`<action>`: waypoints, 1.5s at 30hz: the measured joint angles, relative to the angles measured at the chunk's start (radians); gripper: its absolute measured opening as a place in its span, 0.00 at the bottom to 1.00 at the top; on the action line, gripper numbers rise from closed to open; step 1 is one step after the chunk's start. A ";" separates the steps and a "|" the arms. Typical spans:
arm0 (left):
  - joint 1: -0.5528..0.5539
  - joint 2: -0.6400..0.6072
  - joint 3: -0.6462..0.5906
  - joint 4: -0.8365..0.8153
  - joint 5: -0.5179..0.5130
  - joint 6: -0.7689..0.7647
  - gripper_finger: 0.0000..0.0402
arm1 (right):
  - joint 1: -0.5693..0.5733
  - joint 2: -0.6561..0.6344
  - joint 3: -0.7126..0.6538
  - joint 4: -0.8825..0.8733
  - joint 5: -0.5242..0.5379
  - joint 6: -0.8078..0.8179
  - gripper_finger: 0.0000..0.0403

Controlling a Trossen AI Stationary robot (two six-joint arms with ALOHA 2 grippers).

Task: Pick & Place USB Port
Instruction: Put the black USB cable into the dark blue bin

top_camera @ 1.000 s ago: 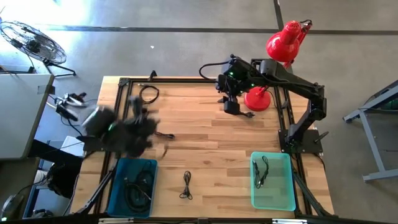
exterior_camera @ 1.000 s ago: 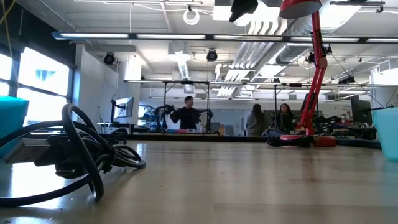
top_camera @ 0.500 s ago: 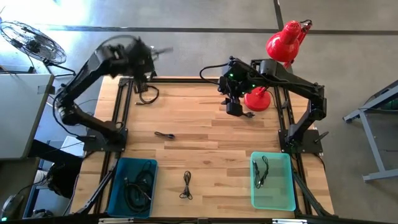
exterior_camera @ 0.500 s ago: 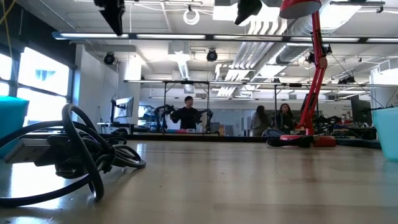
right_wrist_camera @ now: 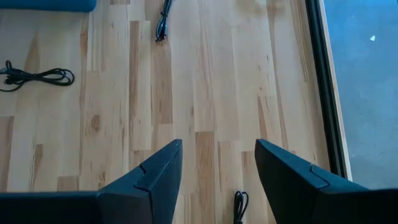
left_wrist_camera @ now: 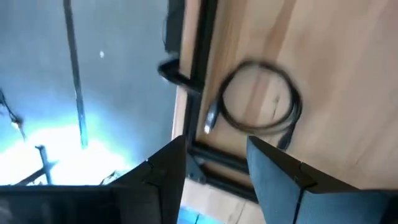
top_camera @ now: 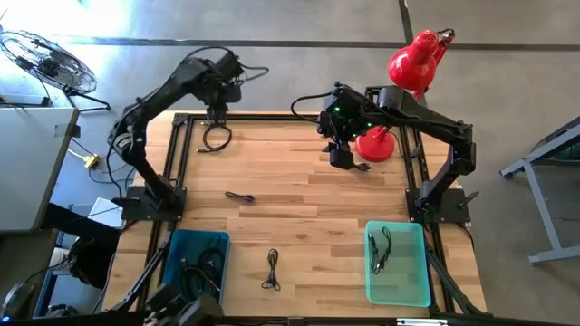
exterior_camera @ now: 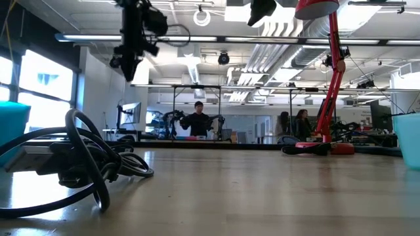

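Several black USB cables lie about. A coiled one [top_camera: 216,138] rests flat at the table's far left corner; the left wrist view shows the same coil [left_wrist_camera: 258,102]. A short cable [top_camera: 240,196] lies left of centre, and another [top_camera: 273,269] near the near edge. My left gripper [top_camera: 216,110] hangs open above the far left frame, just beyond the coil, also seen in its wrist view [left_wrist_camera: 214,168] and the low view [exterior_camera: 128,65]. My right gripper [top_camera: 340,156] is open, raised over the far middle beside the red lamp's base [top_camera: 374,145].
A blue bin [top_camera: 193,294] at the near left holds cables. A green bin [top_camera: 419,267] at the near right holds one cable [top_camera: 381,249]. The black frame rail [top_camera: 177,145] runs along the left edge. A cable bundle [exterior_camera: 79,164] fills the low view's left foreground.
My left arm has swung fast from the near left, by the blue bin, down and toward the far left corner, and is still moving above the coiled cable. The cables on the table have stayed put.
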 joint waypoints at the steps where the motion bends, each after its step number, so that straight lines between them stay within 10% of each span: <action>1: -0.005 0.006 -0.026 0.015 -0.003 0.017 0.41 | 0.000 0.000 0.000 0.000 0.000 0.000 0.48; 8: -0.005 0.017 -0.190 0.089 0.248 0.087 0.41 | 0.000 0.000 0.000 0.004 0.000 -0.003 0.48; 16: 0.010 0.017 -0.264 0.177 0.376 -0.172 0.42 | 0.000 0.000 0.000 0.023 0.008 -0.019 0.48; 28: 0.055 0.079 -0.268 0.157 0.306 -0.452 0.63 | 0.000 0.000 0.000 -0.012 0.000 -0.019 0.48; 45: 0.055 0.253 -0.267 0.134 0.233 -0.618 0.64 | 0.000 0.000 0.000 -0.061 -0.008 0.010 0.48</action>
